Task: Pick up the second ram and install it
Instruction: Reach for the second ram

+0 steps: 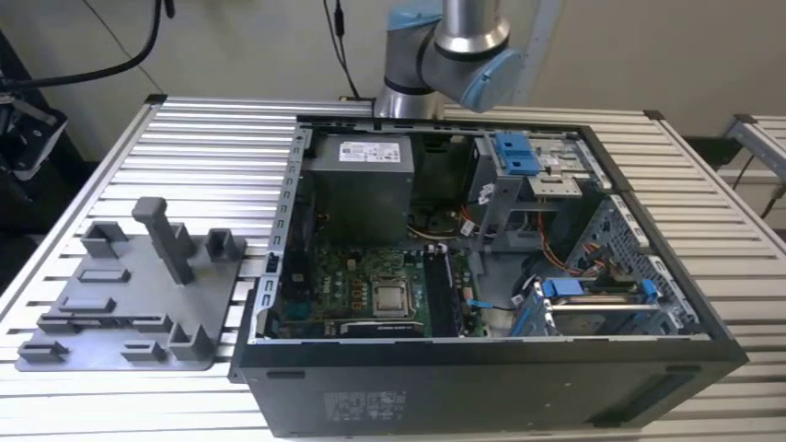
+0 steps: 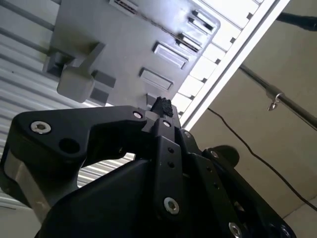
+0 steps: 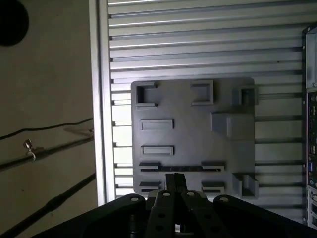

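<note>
First wrist view, gripper (image 3: 174, 182) over grey fixture (image 3: 193, 134)

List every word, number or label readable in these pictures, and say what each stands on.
White label on the power supply: print too small to read.
Pale label on the computer case outer wall: too blurred to read.
Grey fixture plate: no print seen.
No text can be quoted from any view.
</note>
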You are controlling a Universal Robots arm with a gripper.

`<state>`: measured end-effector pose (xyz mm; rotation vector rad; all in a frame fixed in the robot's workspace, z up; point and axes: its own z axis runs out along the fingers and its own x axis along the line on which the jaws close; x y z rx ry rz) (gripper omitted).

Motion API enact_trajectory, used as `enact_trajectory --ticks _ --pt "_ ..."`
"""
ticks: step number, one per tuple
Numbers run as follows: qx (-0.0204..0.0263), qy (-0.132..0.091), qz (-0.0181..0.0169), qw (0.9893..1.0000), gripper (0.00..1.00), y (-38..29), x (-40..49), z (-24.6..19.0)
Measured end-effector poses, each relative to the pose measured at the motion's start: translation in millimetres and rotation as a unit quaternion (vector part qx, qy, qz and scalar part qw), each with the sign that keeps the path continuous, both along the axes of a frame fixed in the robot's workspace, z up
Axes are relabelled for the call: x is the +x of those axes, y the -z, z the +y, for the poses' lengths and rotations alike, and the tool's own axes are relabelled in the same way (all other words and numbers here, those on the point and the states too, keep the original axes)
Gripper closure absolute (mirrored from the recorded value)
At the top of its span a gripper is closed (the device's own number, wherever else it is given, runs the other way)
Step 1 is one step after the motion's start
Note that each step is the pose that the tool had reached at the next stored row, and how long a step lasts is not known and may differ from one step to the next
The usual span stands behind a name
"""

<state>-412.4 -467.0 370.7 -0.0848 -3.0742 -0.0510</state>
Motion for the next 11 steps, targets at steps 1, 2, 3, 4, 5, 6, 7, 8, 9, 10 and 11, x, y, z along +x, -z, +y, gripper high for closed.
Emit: enact_trajectory --ticks 1,2,3,4,5,6,7,8,9,10,11 --pt "0.0 0.0 0.0 1.0 0.89 0.0 0.0 0.0" --pt "0.0 0.0 0.0 1.0 0.89 0.0 0.0 0.0" --pt "0.0 0.0 0.0 1.0 0.89 0.0 0.0 0.0" --pt "0.0 0.0 0.0 1.0 0.89 0.0 0.0 0.0" --pt "0.0 0.0 0.0 1.0 0.89 0.0 0.0 0.0" --pt "0.0 0.0 0.0 1.0 0.89 0.0 0.0 0.0" --pt "0.0 0.0 0.0 1.0 0.89 0.0 0.0 0.0" --pt "0.0 0.0 -0.0001 1.0 0.89 0.0 0.0 -0.1" --pt "0.0 0.0 -0.0004 1.0 0.89 0.1 0.0 -0.1" --pt "-0.0001 0.0 -0.0009 1.0 0.89 0.2 0.1 -0.1" --pt "-0.0003 0.0 -0.0015 1.0 0.89 0.3 0.0 -0.1"
